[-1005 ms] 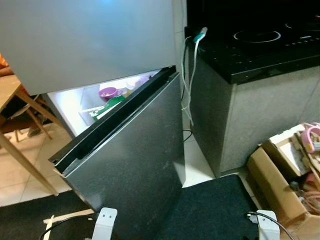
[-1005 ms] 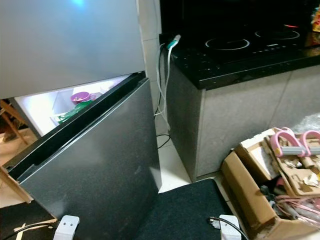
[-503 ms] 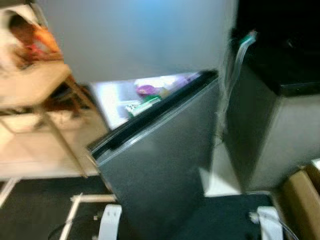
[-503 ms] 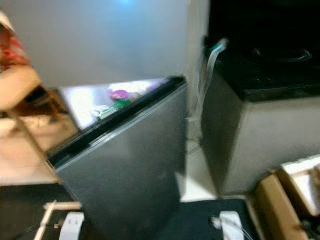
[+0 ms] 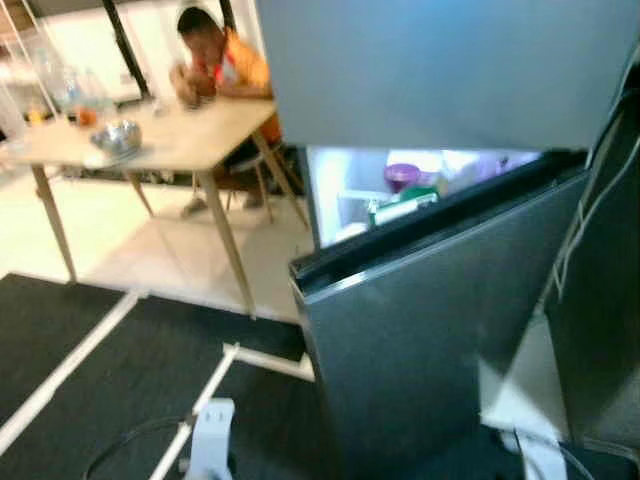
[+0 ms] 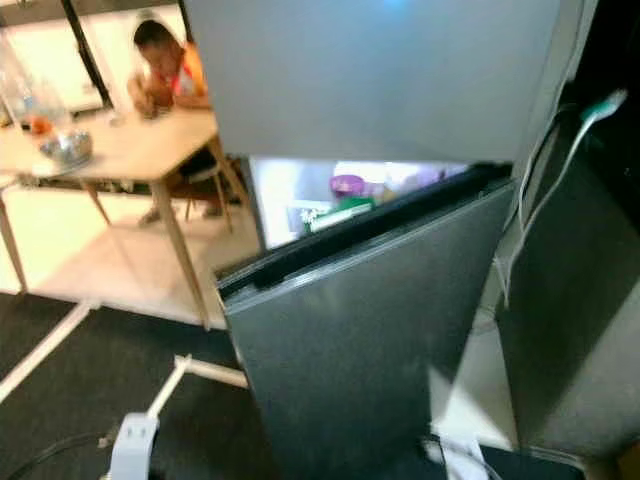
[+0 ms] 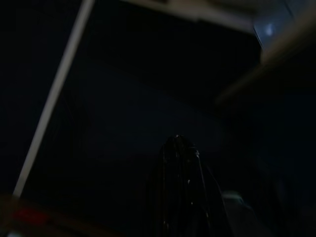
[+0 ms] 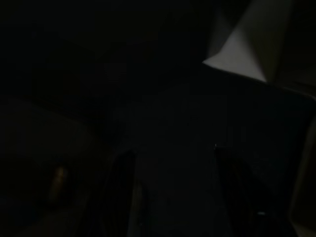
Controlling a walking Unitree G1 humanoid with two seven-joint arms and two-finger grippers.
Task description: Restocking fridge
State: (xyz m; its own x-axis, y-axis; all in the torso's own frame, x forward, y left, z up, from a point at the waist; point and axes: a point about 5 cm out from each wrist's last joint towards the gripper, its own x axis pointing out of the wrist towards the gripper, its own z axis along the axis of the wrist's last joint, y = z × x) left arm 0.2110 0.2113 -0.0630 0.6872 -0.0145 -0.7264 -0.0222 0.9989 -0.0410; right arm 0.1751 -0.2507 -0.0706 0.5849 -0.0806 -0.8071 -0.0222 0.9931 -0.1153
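The fridge's grey upper door point(image 5: 440, 70) is closed. Its dark lower door point(image 5: 440, 340) stands ajar, and a lit gap shows along its top edge. Inside the gap I see a purple bowl point(image 5: 401, 176) and a green packet point(image 5: 405, 205) on a shelf. Both arms hang low by the floor mat. In the dark left wrist view my left gripper point(image 7: 178, 148) shows as one closed black tip with nothing in it. In the right wrist view my right gripper point(image 8: 177, 197) has its two fingers point(image 8: 122, 192) apart and empty.
A wooden table point(image 5: 180, 140) with a metal bowl point(image 5: 118, 137) stands to the left, and a person in orange point(image 5: 225, 65) sits behind it. A black mat with white strips point(image 5: 120, 370) covers the floor. A dark counter point(image 6: 590, 300) and a hanging white cable point(image 6: 530, 210) flank the fridge on the right.
The camera has swung left: the fridge now sits right of centre, the table and person have come into view, and the cooktop and cardboard boxes have gone. The door stays ajar as before.
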